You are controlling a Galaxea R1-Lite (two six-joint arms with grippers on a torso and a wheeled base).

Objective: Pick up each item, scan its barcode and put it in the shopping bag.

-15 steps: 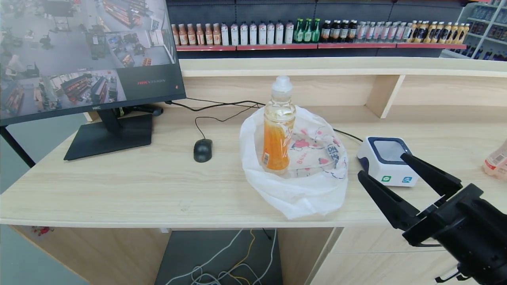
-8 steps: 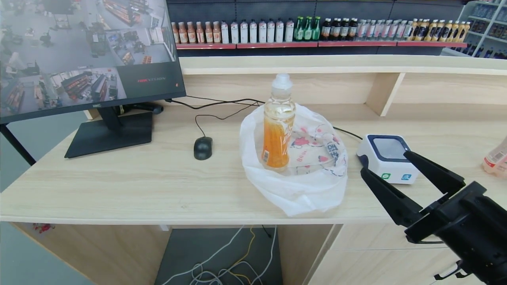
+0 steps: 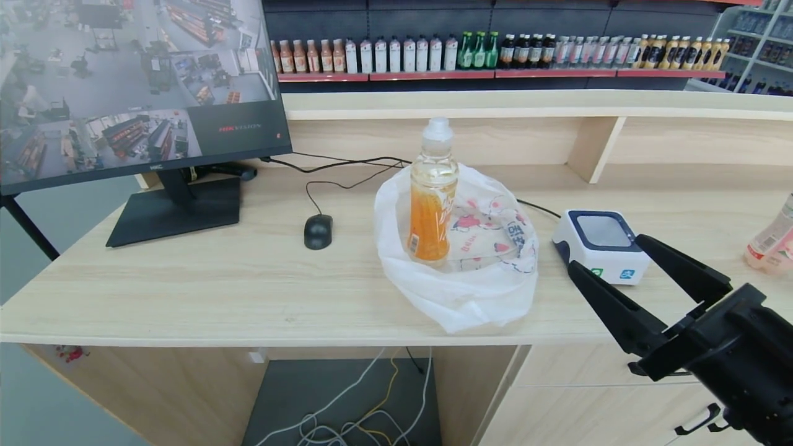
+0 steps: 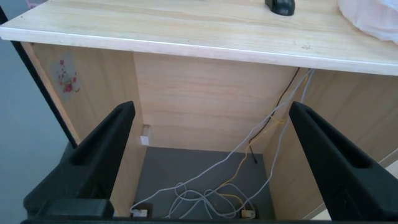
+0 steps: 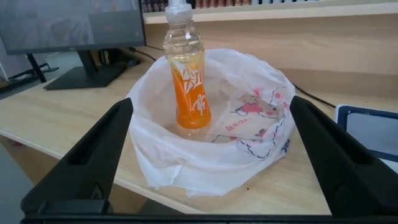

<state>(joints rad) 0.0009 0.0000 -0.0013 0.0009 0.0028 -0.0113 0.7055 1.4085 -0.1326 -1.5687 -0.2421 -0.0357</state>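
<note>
An orange drink bottle (image 3: 432,194) with a white cap stands upright inside the white shopping bag (image 3: 461,248) on the wooden counter; the right wrist view shows the bottle (image 5: 188,74) and the bag (image 5: 211,130) too. A white barcode scanner (image 3: 600,245) sits just right of the bag. A pink bottle (image 3: 771,238) stands at the counter's far right. My right gripper (image 3: 607,251) hangs open and empty near the counter's front edge, in front of the scanner. My left gripper (image 4: 211,112) is open, low down, facing the space under the counter.
A monitor (image 3: 133,87) on a black stand and a black mouse (image 3: 318,231) with its cable occupy the counter's left. A raised wooden shelf (image 3: 533,105) runs along the back. Loose cables (image 4: 230,180) hang under the counter. Bottles line the store shelf (image 3: 495,52) behind.
The whole head view has shifted slightly, so the camera moved. My right gripper has shifted a little toward the upper right, still open.
</note>
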